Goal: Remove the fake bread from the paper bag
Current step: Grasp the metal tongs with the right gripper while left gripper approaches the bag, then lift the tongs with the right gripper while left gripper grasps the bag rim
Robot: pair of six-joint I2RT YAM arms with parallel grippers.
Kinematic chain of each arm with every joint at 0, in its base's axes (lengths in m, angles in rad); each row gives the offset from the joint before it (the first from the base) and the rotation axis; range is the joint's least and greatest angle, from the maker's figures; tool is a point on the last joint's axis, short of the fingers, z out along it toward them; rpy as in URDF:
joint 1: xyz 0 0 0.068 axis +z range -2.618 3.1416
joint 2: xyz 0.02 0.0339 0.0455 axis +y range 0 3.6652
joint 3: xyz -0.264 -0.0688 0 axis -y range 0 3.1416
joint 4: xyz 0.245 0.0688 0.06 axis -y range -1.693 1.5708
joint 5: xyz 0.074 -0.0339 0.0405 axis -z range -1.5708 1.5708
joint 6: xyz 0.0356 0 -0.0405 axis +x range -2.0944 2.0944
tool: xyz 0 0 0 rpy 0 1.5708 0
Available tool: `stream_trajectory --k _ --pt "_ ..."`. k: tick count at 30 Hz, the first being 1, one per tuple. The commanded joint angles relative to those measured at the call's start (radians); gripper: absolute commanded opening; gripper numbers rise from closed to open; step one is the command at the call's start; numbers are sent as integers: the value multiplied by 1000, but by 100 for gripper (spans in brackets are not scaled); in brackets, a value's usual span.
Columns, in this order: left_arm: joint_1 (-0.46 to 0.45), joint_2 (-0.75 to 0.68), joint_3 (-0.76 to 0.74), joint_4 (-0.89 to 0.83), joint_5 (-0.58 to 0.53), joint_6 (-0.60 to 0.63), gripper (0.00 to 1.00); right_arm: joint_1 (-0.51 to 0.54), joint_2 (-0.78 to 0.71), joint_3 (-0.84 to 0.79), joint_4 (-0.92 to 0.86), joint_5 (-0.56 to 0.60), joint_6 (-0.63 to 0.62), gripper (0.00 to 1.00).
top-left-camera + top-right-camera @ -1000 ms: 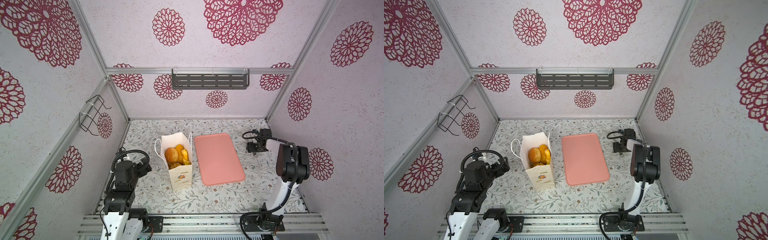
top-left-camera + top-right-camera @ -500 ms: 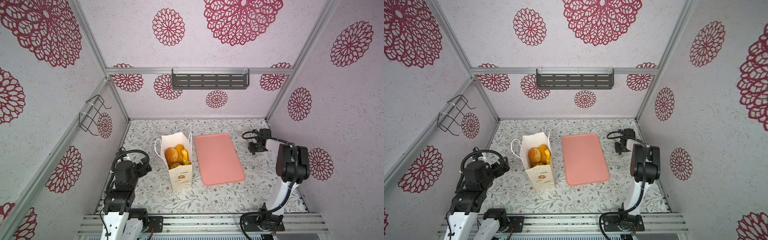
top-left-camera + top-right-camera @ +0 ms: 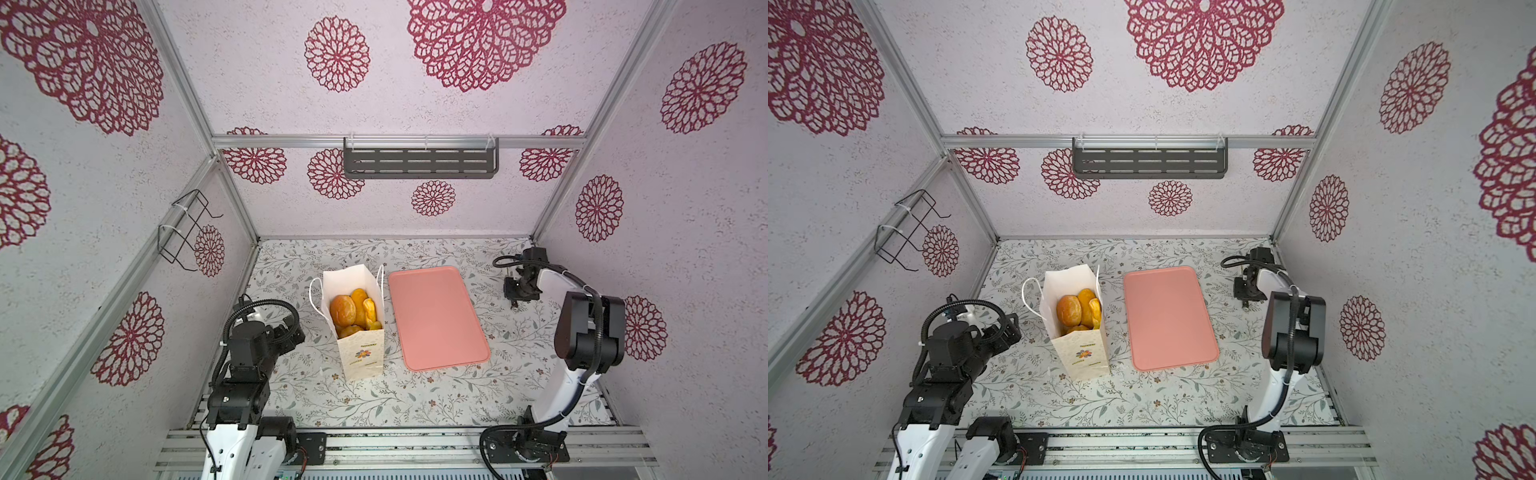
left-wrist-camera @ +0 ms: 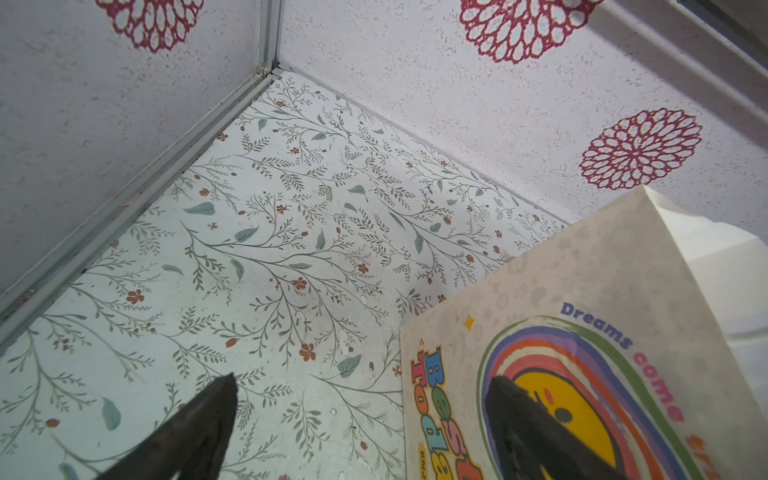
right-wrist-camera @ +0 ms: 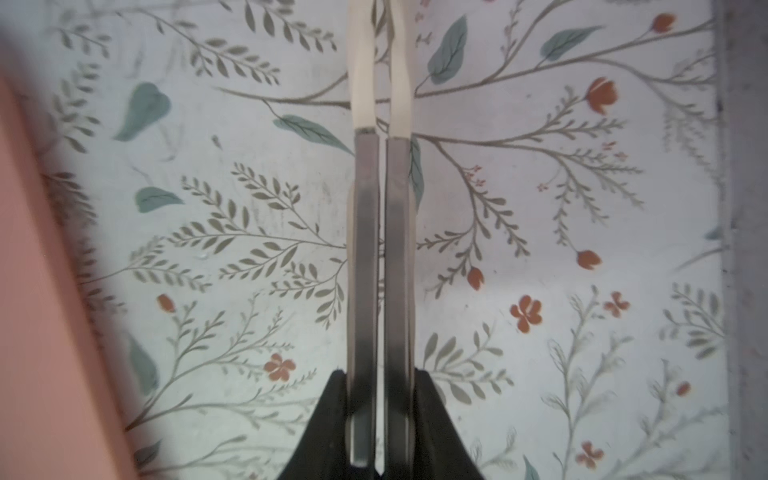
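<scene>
Two arms, zero bread out yet. Left gripper (image 4: 361,388) is at full spread and holds nothing. It sits high, just beside the paper bag (image 3: 360,357); in the left wrist view one finger (image 4: 523,419) overlaps the bag's cartoon-lettered face, and I cannot tell if it touches.

The bag stands upright on the tabletop (image 3: 415,395), mouth open, left of centre in both top views. The fake bread (image 3: 351,311) is all inside and piled near the top: a round brown bun plus several yellow pieces.

Risk 1: the bag looks light and tall, so a nudge from the left gripper likely slides or tips it and spills the pile.

Risk 2: the white cord handles (image 3: 312,291) hang at the rim, so a finger going in may snag one and drag the bag up.

Risk 3: the mouth is narrow and the bread glossy, so a pinch may slip or lift two pieces at once.

The pink tray (image 3: 436,320) lies flat and bare just right of the bag, the probable drop spot.

Right gripper (image 5: 381,62) is far right past the tray, pointing down at the tabletop, fingers closed on a pair of long tongs. It needs to let the tongs open before entering the bag, or it just rams the bread. Its reach crosses over the tray, so it may clip the tray rim.
</scene>
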Motion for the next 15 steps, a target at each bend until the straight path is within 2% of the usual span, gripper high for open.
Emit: stream_trajectory --k 1,5,12,15 --pt "-6 -18 30 19 67 -27 97 8 -168 68 -127 -34 105 23" --pt "-12 -32 55 1 136 -30 97 8 -287 62 -214 -138 166 27" --pt "-14 -75 162 -162 222 -95 97 8 -489 -47 -282 -313 238 36" --pt "-15 -102 216 -229 239 -100 97 8 -551 -83 -302 -353 250 38"
